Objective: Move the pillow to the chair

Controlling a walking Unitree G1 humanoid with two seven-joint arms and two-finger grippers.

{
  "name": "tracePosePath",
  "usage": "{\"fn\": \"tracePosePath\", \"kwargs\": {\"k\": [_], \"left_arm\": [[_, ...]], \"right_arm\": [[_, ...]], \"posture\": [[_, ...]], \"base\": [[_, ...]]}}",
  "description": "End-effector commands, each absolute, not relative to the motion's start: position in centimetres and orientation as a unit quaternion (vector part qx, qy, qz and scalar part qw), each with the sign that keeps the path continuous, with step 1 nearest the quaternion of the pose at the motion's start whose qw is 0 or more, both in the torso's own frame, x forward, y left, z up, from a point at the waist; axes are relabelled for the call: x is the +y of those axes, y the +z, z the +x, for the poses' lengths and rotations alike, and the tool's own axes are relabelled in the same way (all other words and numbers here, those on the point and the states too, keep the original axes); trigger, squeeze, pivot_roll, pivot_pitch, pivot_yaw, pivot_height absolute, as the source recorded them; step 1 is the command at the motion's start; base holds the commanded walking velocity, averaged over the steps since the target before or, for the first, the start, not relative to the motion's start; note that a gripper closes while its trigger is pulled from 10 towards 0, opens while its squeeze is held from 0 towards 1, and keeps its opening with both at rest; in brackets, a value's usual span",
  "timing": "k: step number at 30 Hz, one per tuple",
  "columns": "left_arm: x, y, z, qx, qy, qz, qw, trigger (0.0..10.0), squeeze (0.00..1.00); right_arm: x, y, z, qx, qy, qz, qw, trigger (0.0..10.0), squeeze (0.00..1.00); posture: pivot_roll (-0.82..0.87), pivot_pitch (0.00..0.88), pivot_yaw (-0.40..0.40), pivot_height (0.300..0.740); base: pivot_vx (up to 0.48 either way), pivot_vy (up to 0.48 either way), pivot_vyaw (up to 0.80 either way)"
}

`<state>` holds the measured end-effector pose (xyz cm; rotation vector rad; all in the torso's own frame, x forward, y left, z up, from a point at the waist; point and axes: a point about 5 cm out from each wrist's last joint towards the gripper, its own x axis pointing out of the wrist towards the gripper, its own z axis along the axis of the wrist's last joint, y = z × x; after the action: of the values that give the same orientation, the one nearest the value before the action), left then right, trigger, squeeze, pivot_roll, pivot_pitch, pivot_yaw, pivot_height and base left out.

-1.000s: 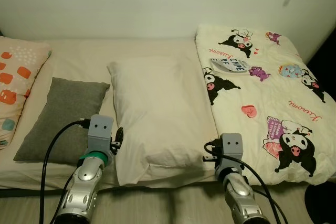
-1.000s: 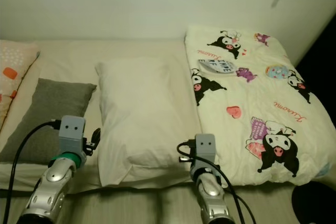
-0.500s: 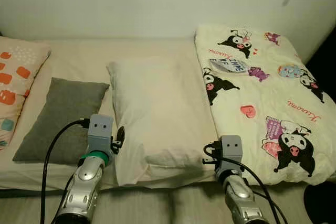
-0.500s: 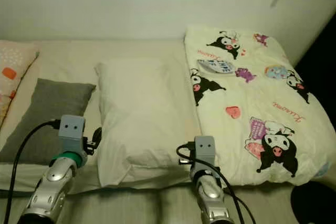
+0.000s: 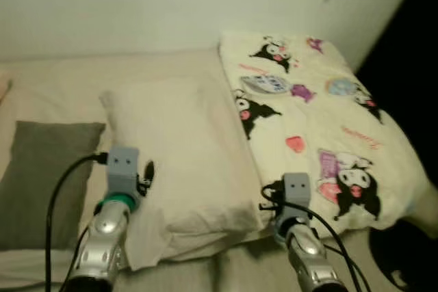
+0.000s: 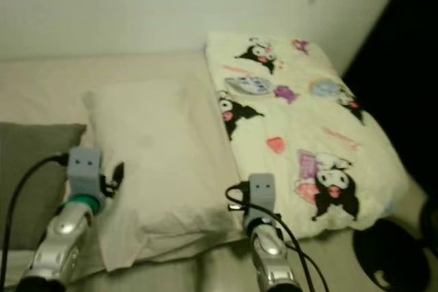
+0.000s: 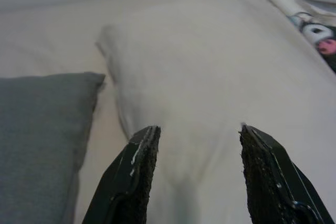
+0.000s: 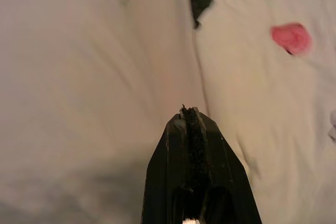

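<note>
While the pillow lies flat and ungripped, the step in hand is, by my judgement, taking hold of it.

Pillow: cream, lengthwise on the bed, near end at the bed's edge; grey cushion at its 9 o'clock, printed quilt at its 3 o'clock, touching along that side.

Left gripper: fingers spread, well above the pillow toward 7 o'clock, not pinching anything.

Right gripper: fingers pressed together, tip above the seam where pillow meets quilt, at the pillow's 5 o'clock.

Grip advice: take the pillow from both near corners; the left needs only to drop and close on a fold of cloth. The right should open first, then aim onto the pillow side of the seam (catching the quilt would drag it along).

Handling: soft and limp, so it will likely sag between two holds; grab deep folds, not the thin edge.

Chair: not yet found among these surroundings.
</note>
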<state>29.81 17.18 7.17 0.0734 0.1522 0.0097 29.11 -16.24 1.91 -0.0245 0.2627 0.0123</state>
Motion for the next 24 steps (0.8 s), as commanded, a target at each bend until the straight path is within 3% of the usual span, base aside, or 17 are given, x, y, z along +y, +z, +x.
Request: {"fn": "tracePosePath", "kwargs": {"k": [1,8,24], "left_arm": [[16.92,6.99,29.65,0.078,0.002,0.033,0.996,10.0,0.00],[17.04,7.10,29.55,0.072,0.015,0.038,0.997,10.0,0.00],[16.68,6.85,29.52,0.076,0.012,0.053,0.996,10.0,0.00]], "right_arm": [[-16.64,1.44,28.70,0.141,0.000,-0.017,0.990,10.0,0.00],[-16.45,1.39,28.70,0.141,0.005,-0.017,0.990,10.0,0.00],[-16.96,1.43,28.88,0.146,-0.007,-0.008,0.989,10.0,0.00]], "posture": [[0.05,0.019,0.038,0.740],[0.05,0.022,0.035,0.740],[0.05,0.025,0.043,0.740]], "base": [[0.262,0.000,0.00],[0.000,0.000,0.80],[0.000,0.000,0.00]]}}
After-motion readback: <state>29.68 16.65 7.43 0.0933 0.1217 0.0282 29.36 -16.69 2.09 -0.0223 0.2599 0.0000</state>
